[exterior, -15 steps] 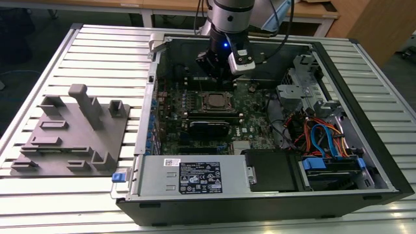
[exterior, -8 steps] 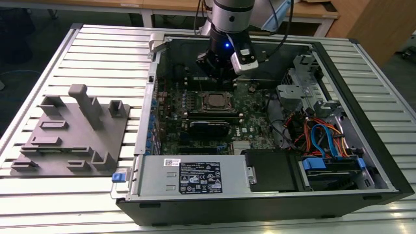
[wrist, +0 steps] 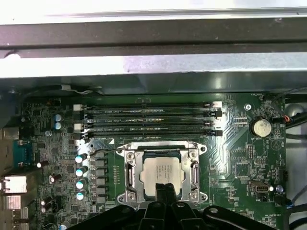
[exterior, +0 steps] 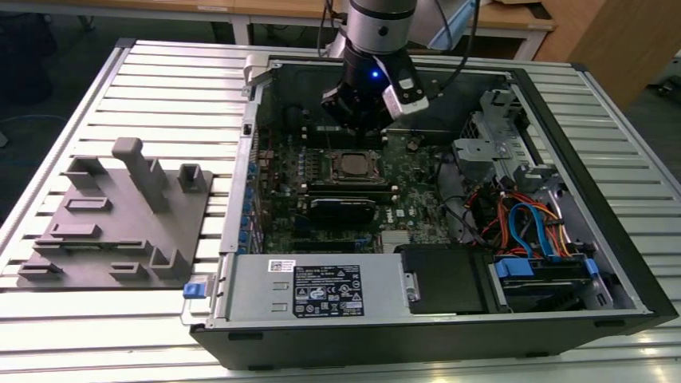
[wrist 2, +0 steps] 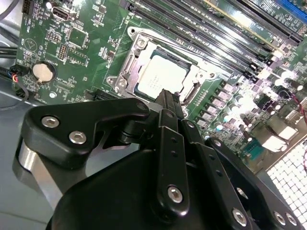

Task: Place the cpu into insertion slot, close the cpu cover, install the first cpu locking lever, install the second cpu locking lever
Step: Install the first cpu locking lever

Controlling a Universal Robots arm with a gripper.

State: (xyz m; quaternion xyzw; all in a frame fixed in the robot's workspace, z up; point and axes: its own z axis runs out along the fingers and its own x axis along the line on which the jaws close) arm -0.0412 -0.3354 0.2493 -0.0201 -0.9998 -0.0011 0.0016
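The cpu [wrist: 162,175] sits in the insertion slot [wrist: 160,153] on the green motherboard [wrist: 230,158], with the cpu cover [wrist: 131,176] flat around it. The gripper [wrist: 164,188] hovers just above its edge, fingers pressed together.

From where I stand, the bench [exterior: 159,80] is a pale silver metal top made of long ribbed slats running across it. Two things rest on it. Toward the exterior view's left lies a flat grey moulded plastic holder plate [exterior: 117,231], with upright posts and low blocks rising from it. Just beside it, a large black metal desktop computer case [exterior: 426,343] lies on its side, its open side facing up.
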